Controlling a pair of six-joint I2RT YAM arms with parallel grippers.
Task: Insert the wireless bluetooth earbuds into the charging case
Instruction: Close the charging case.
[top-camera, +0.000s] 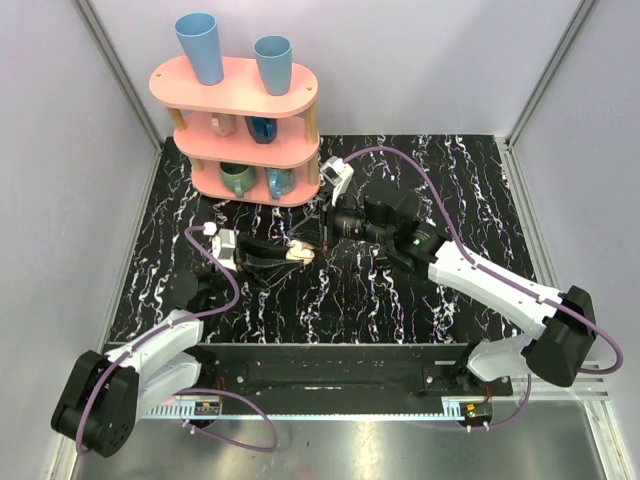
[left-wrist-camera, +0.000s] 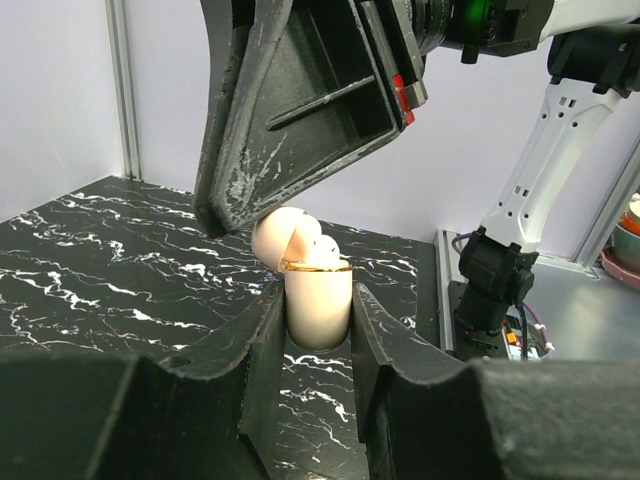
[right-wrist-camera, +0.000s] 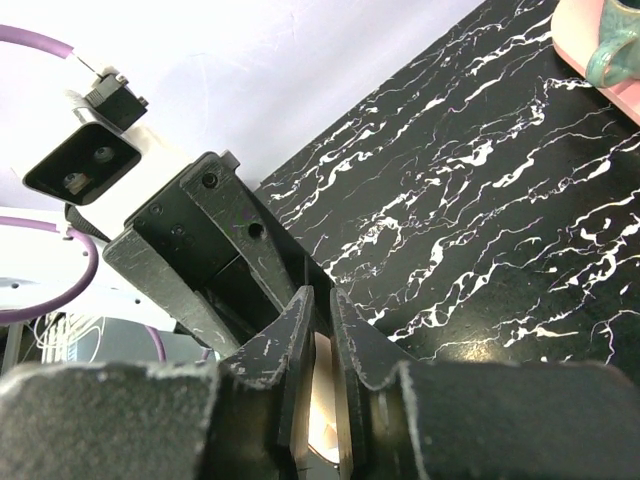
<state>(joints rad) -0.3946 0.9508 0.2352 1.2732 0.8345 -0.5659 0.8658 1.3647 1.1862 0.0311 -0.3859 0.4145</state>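
The charging case (left-wrist-camera: 318, 305) is a small cream-beige clamshell with a gold rim, standing upright. My left gripper (left-wrist-camera: 318, 295) is shut on its lower half. The lid (left-wrist-camera: 272, 235) is tipped open to the back left. One cream-white earbud (left-wrist-camera: 323, 247) sits in the top of the case; the other is hidden. In the top view the case (top-camera: 297, 252) is at mid-table in my left gripper (top-camera: 290, 254). My right gripper (top-camera: 322, 233) hangs just above it with its jaws nearly together, its tip (left-wrist-camera: 225, 205) against the lid. The right wrist view (right-wrist-camera: 320, 295) shows cream only through the narrow gap.
A pink three-tier shelf (top-camera: 250, 92) with mugs and two blue cups stands at the back left. The right arm's base (left-wrist-camera: 497, 285) and the metal rail are at the near edge. Grey walls close in the black marbled table (top-camera: 450, 180).
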